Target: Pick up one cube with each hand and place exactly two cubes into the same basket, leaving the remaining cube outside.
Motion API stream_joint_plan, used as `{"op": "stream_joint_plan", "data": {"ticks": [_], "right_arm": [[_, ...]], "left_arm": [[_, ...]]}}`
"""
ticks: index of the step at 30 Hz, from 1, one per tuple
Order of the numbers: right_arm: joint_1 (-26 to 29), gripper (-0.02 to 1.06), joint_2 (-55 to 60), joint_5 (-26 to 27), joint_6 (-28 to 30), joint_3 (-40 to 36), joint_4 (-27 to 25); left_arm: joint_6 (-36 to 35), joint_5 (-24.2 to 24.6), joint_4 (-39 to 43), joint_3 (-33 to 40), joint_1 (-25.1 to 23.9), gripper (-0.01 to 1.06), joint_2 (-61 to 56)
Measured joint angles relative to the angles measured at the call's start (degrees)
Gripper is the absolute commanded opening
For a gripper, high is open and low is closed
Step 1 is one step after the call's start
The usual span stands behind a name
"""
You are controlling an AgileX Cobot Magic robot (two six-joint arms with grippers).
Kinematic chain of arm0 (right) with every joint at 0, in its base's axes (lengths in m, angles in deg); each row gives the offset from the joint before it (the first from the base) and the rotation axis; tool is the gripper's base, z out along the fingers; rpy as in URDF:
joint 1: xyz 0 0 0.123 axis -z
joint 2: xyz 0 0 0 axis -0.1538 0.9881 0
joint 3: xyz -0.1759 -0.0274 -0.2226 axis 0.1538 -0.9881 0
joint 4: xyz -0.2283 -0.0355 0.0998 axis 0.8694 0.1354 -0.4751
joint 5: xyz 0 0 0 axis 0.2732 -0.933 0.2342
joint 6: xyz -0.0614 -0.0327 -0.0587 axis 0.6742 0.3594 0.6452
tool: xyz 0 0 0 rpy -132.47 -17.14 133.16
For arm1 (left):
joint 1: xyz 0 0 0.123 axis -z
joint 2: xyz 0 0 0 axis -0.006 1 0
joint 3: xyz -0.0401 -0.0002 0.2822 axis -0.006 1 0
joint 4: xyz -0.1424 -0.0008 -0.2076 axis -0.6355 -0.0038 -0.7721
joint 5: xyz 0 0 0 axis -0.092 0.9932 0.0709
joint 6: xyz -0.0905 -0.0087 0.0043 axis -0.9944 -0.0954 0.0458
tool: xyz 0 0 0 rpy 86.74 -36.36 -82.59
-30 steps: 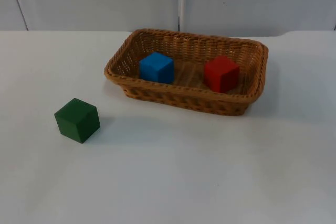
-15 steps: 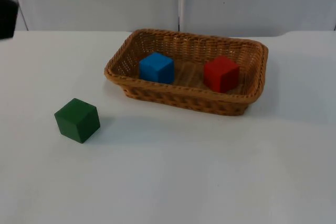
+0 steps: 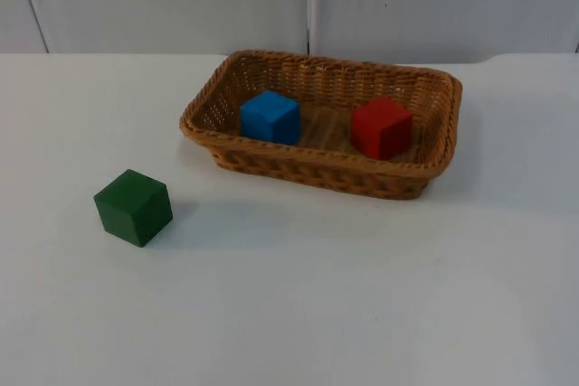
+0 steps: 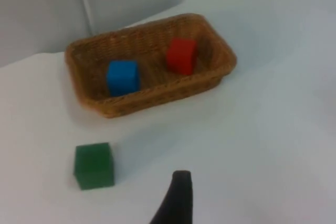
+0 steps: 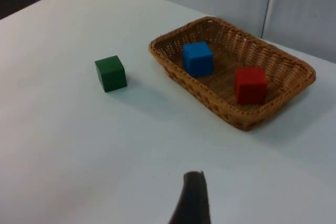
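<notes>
Gripper state on either arm you cannot tell; blue cube (image 3: 270, 116) and red cube (image 3: 381, 127) sit in basket (image 3: 318, 169), green cube (image 3: 133, 206) outside looks rigid, light—take by opposite flat faces.

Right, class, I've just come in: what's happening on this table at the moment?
Nothing is being handled. The blue cube and the red cube sit apart inside the woven wicker basket. The green cube stands outside it on the white table. Both arms are still moving, clear of the objects, and neither gripper holds anything. Two cubes in, one out: the sorting looks finished.
</notes>
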Motion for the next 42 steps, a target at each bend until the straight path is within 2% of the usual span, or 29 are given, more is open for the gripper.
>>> {"op": "stream_joint_plan", "data": {"ticks": [5,12,16,22,42], "right_arm": [[0.0,0.65,-4.8,-3.1,-1.0,0.0,0.1],[0.0,0.65,-9.6,-8.5,-3.3,0.0,1.4],[0.0,0.65,-12.0,-11.3,-7.8,-0.1,6.9],[0.0,0.65,-12.2,-11.3,-10.9,-3.9,10.4],[0.0,0.65,-12.2,-10.3,-11.1,-5.4,10.5]], "left_arm": [[-5.1,4.7,4.0,0.0,0.0,0.78,-6.3],[-6.6,8.2,6.6,0.0,0.0,0.78,-13.9],[-9.6,10.3,10.0,0.9,0.0,0.78,-14.4],[-10.8,10.5,11.3,4.0,0.0,0.78,-14.4],[-14.3,10.5,14.5,5.0,0.0,0.78,-14.4]]}}
